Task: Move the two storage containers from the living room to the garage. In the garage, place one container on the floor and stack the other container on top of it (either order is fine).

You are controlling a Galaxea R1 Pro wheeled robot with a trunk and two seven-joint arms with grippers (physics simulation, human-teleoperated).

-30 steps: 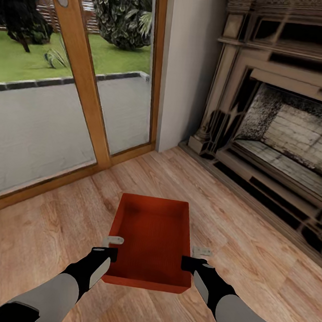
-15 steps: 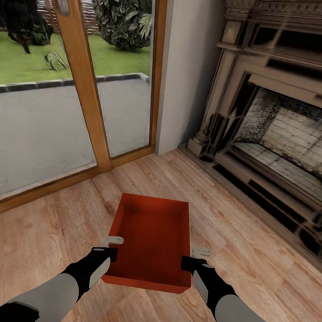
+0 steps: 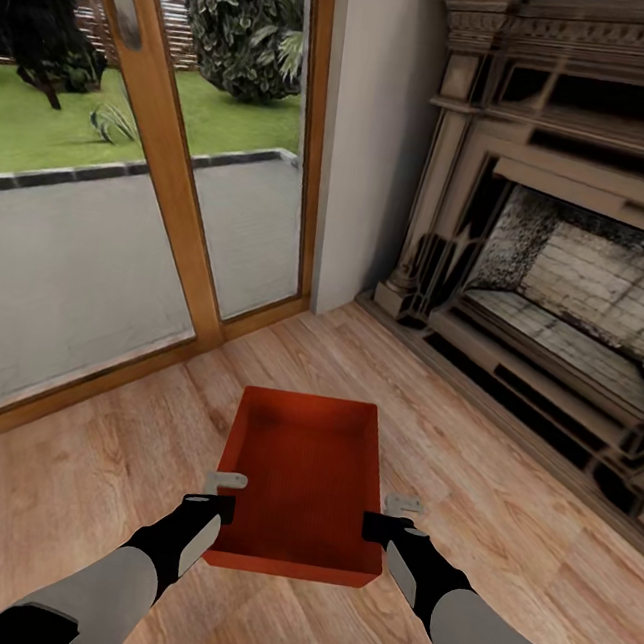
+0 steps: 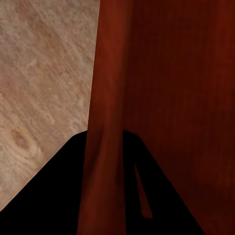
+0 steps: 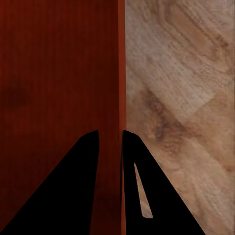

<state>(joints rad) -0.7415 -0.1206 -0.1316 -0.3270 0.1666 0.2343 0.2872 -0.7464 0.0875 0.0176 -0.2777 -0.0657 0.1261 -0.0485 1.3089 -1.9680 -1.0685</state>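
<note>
Head view shows a red bin [image 3: 304, 481] held above the wood floor [image 3: 501, 505] near the fireplace [image 3: 569, 282], left hand [image 3: 224, 491] and right hand [image 3: 388, 515] each clamped on a side wall.

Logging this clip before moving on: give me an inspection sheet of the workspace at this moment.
Surface: light wood plank floor, living room.
Job's things: one red-orange storage container, open-topped and empty, held above the floor between both arms.
Clutter: nothing seen.
Grippers: left gripper shut on the container's left wall; right gripper shut on its right wall; in each wrist view the fingers straddle the wall.
Cables: nothing seen.
Surroundings: glass door with wooden frame onto patio and lawn; ornate fireplace at right; plain wall section between them.
</note>
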